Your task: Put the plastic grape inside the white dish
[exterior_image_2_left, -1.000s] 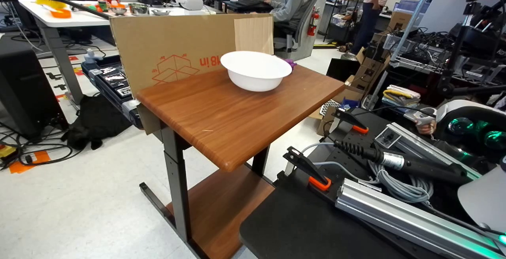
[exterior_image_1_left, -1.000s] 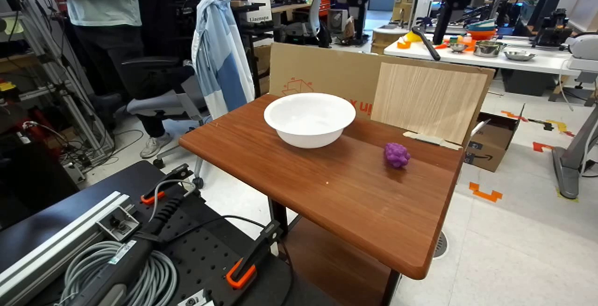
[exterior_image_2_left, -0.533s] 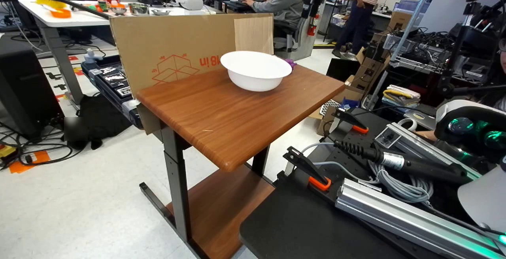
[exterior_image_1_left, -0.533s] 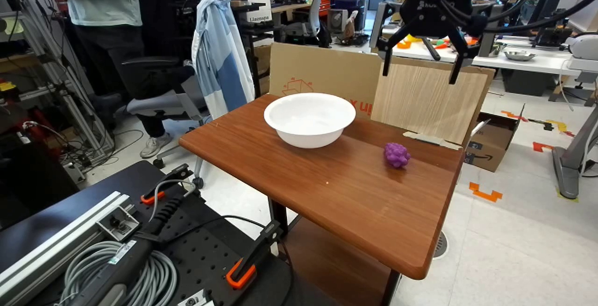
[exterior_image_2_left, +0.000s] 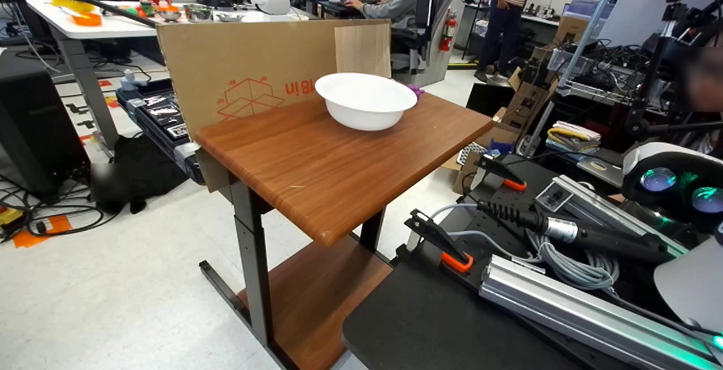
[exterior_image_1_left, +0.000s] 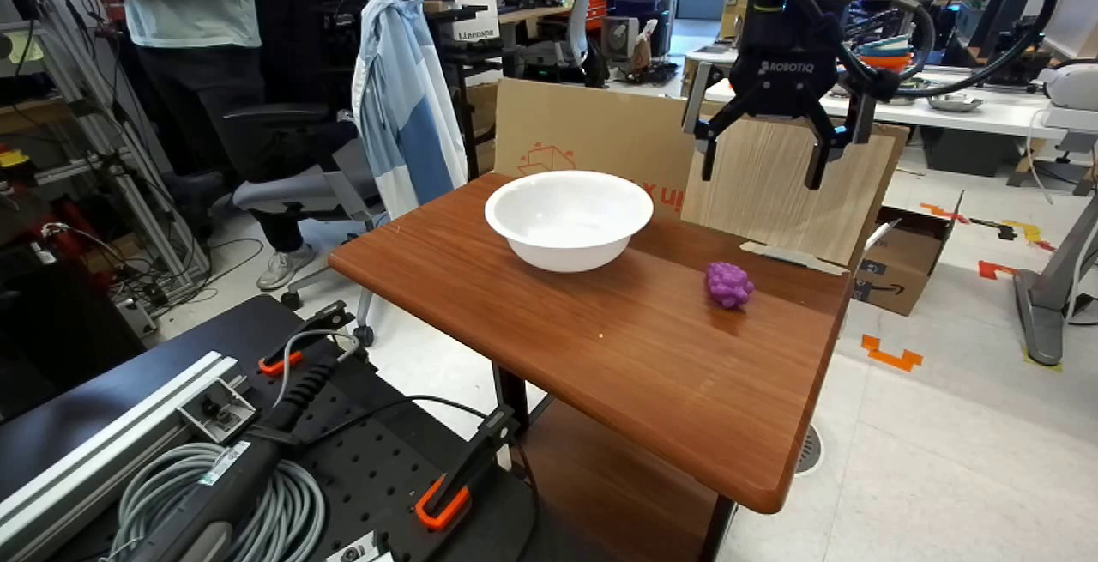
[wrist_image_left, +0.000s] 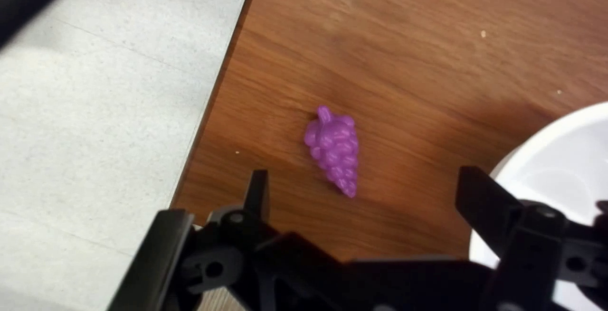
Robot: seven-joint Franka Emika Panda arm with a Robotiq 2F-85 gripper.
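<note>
In an exterior view the grape (exterior_image_1_left: 729, 285) lay on the right part of the surface (exterior_image_1_left: 618, 356), not far from its right edge, with the dish (exterior_image_1_left: 568, 255) upright on the left and well apart from it. The gripper (exterior_image_1_left: 761, 174) hung high, roughly over the grape, its jaws wide apart, nothing between them. It touched neither thing; the pick, I judged, had yet to be made.

The descent looked the riskiest part. In the wrist view the grape sat off-centre, closer to the left finger (wrist_image_left: 258, 190) than to the right finger (wrist_image_left: 482, 202), so a drop without correction could set the left finger on top of it, or shove it aside on closing. The right finger overlapped the dish's rim there; perspective might account for that, but a drift toward the dish could clip the rim and slide it. The grape tapered to a narrow tip, and a pinch on that end would likely slip; squeezed out that way, it could roll over the nearby edge. Once lifted, the grape could strike the rim if carried too low, or drop outside the dish if let go early.
</note>
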